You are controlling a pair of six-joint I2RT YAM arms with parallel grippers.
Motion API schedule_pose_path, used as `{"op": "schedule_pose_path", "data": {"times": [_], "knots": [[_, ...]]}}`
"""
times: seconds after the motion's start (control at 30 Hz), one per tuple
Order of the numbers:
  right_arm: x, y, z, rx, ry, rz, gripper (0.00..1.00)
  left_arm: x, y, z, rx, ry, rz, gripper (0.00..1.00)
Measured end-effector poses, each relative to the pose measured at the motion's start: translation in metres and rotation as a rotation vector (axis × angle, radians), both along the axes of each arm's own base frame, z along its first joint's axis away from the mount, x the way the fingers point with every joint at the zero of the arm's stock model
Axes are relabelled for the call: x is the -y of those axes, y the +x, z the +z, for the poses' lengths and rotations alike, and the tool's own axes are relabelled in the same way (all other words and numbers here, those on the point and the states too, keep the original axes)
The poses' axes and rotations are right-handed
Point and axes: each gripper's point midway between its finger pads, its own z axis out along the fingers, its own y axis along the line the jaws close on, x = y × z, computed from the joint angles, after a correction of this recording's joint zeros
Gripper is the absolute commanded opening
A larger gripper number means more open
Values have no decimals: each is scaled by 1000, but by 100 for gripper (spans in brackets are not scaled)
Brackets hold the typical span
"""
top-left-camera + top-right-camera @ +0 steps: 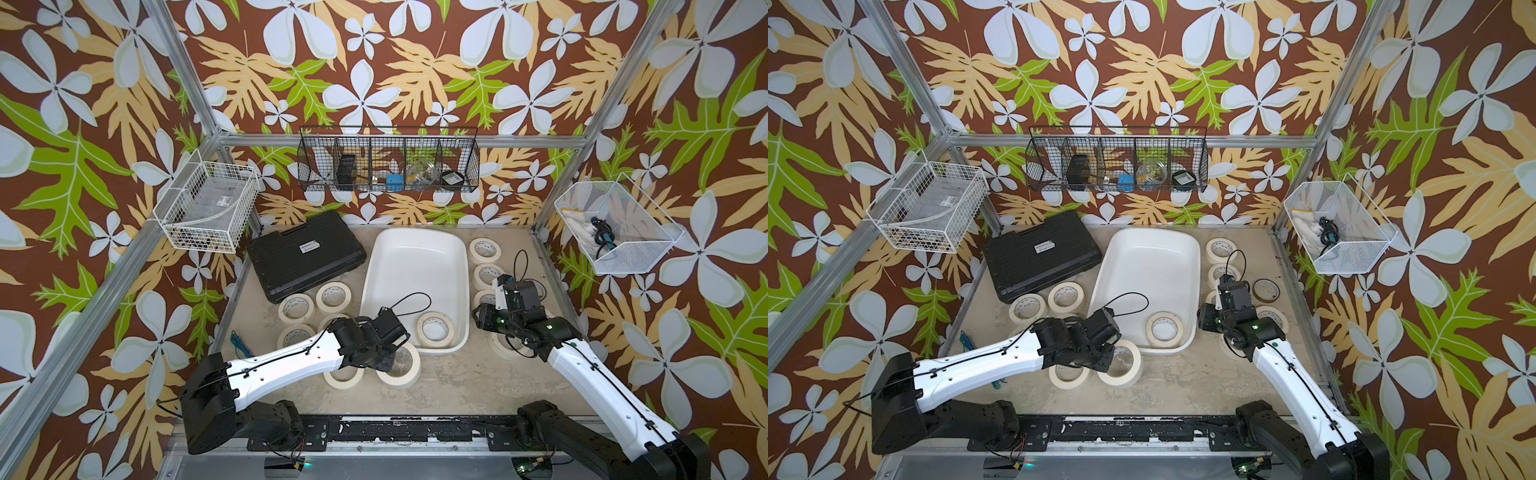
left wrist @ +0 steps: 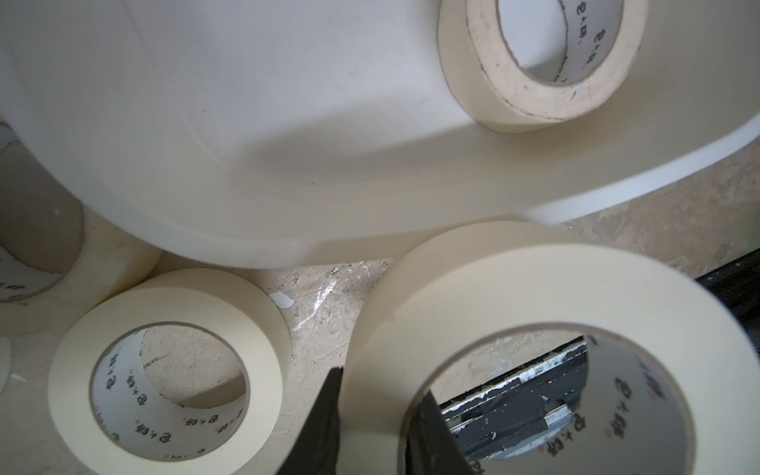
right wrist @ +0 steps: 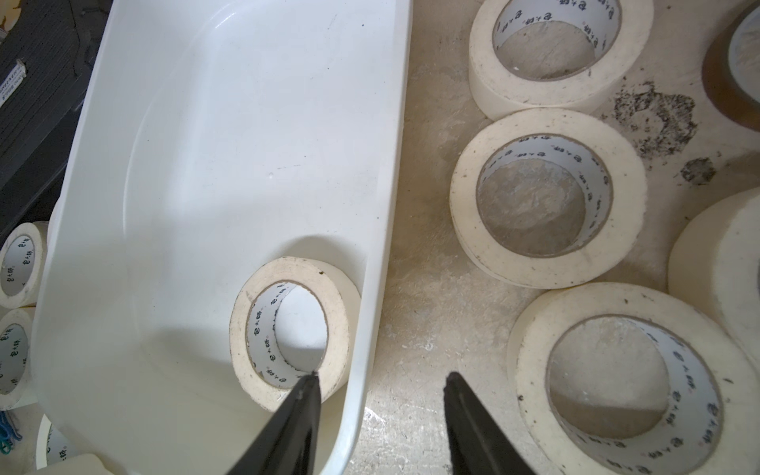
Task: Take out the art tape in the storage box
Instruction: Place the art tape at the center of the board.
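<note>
On a low outstretched forearm, left tool [image 2: 380,382] clamped on one art tape roll [image 2: 514,296]; right tool [image 3: 382,374] points down, apart, over storage box [image 3: 226,144] rim.

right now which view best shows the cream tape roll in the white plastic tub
Right wrist: the cream tape roll sits close, nearly whole, in the white plastic tub. Left wrist crops it; both top views show it small.

A robot lab test cell: aluminium frame [image 1: 266,139], floral printed backdrop [image 1: 374,41], 2 arms [image 1: 282,361] bolted to a base rail [image 1: 415,432].
</note>
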Motion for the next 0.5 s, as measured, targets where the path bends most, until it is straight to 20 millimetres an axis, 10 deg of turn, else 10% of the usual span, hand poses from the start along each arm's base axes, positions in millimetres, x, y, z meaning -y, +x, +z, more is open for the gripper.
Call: {"op": "schedule_pose_path", "data": {"times": [0.5], "knots": [[-6,1,-1,-9,13,21,52,9,-2,-2,31,-73,7,8]]}}
